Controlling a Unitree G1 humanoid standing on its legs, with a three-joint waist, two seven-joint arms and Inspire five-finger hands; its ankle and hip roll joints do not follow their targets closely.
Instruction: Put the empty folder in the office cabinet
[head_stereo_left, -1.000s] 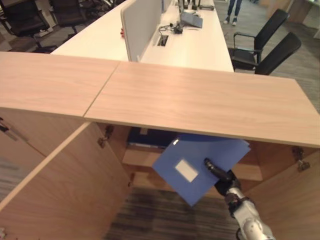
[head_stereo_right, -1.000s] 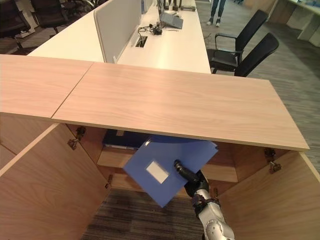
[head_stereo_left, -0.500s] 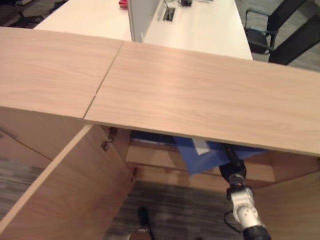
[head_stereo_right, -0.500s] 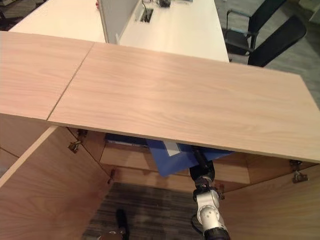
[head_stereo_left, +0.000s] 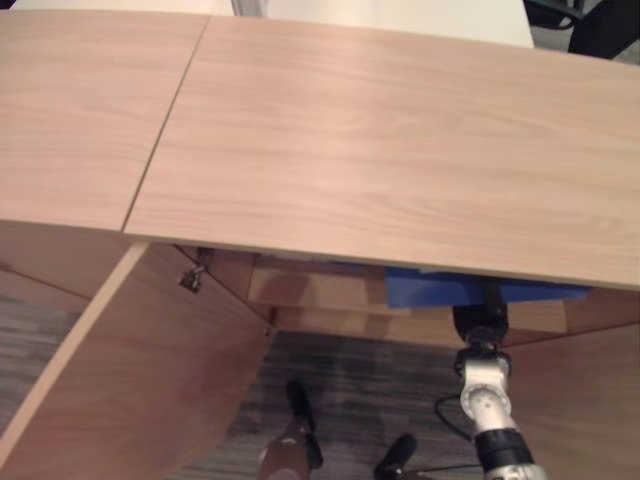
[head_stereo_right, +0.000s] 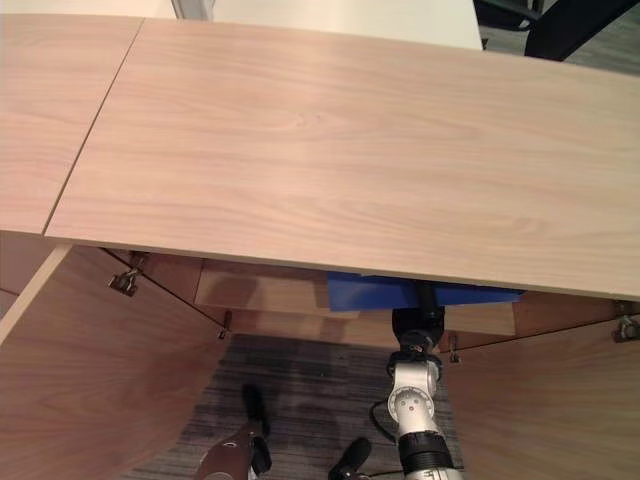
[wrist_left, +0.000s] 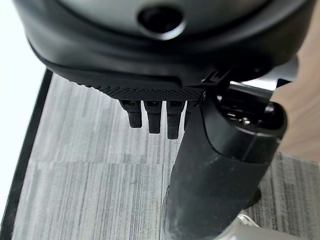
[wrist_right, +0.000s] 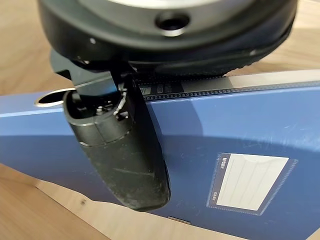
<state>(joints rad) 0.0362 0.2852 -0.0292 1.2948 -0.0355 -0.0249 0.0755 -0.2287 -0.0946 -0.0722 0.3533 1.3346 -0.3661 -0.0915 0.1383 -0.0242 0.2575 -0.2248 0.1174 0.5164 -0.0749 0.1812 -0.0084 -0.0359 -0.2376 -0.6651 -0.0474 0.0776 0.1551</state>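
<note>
A blue folder (head_stereo_left: 440, 291) with a white label (wrist_right: 250, 182) is held in my right hand, going into the office cabinet, mostly hidden under the wooden cabinet top (head_stereo_left: 380, 140). My right hand (head_stereo_left: 478, 322) reaches in under the top's front edge. Its thumb (wrist_right: 125, 155) presses on the folder's cover (wrist_right: 225, 130), and its fingers are hidden beneath the folder. My left hand (wrist_left: 150, 117) hangs over the grey carpet with relaxed fingers, holding nothing.
The left cabinet door (head_stereo_left: 130, 380) stands open towards me, with a metal hinge (head_stereo_left: 190, 278) at its inner corner. The right door (head_stereo_left: 590, 400) is open too. Grey carpet (head_stereo_left: 350, 390) lies between the doors. A second cabinet top (head_stereo_left: 70, 110) adjoins on the left.
My view has moved forward and tipped down. My right hand has carried the folder from in front of the opening, tilted, to inside it, under the cabinet top.
</note>
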